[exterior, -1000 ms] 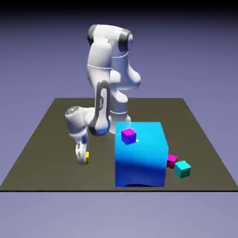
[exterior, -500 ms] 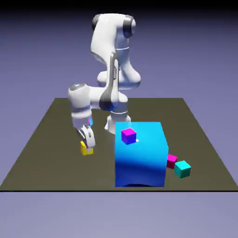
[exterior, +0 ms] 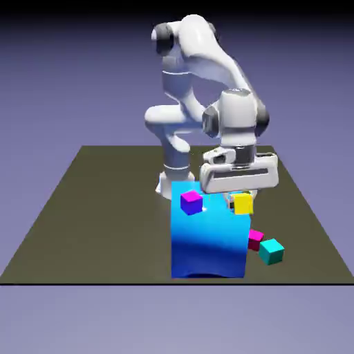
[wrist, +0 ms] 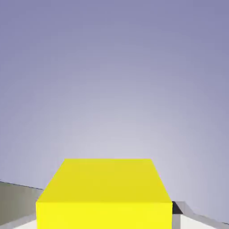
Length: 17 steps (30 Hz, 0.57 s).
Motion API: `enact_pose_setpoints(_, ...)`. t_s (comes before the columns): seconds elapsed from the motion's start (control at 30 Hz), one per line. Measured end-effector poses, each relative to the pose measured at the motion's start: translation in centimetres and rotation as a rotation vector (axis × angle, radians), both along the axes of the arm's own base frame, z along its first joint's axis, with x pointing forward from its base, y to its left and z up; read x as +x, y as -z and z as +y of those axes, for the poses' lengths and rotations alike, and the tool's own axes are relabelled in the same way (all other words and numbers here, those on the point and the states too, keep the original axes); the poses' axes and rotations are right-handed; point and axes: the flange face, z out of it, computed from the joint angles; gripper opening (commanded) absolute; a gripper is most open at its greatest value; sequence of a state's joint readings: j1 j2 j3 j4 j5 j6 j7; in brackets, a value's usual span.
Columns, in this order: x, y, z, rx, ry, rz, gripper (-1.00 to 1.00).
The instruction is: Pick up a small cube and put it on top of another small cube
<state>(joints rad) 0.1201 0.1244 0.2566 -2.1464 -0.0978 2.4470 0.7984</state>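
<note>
Clearly the carrying step was in hand: the gripper (exterior: 241,198) was clamped tight on the small yellow cube (exterior: 243,203), which hung clear of any surface above the top of the big blue block (exterior: 209,228), toward its edge on the exterior view's right. In the hand view the same cube (wrist: 105,192) filled the bottom of the picture between the jaws, with only backdrop beyond it, so no target showed there. Which cube was meant to receive it could not be read from the pictures; my judgement was that the next move called for bringing the yellow cube squarely above one of the other small cubes, lowering it until the faces met, and only then parting the jaws. The nearest candidate was the magenta cube (exterior: 191,202) resting on top of the blue block, toward its edge on the exterior view's left. Counted, there were one yellow cube, two magenta cubes, the second (exterior: 256,239) lying on the table (exterior: 90,207) just beside the blue block, one teal cube (exterior: 272,251) next to that, and one blue block.
</note>
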Motion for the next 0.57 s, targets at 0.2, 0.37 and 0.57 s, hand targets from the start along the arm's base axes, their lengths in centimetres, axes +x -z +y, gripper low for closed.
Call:
enact_pose_setpoints(0.2,-5.4,5.5,10.9,-0.134,-0.534,0.116,-1.00)
enact_pose_setpoints(0.37,-8.7,13.7,11.7,-0.191,-0.680,0.258,-1.00)
enact_pose_setpoints(0.57,-8.9,17.0,11.4,-0.192,-0.680,0.257,1.00)
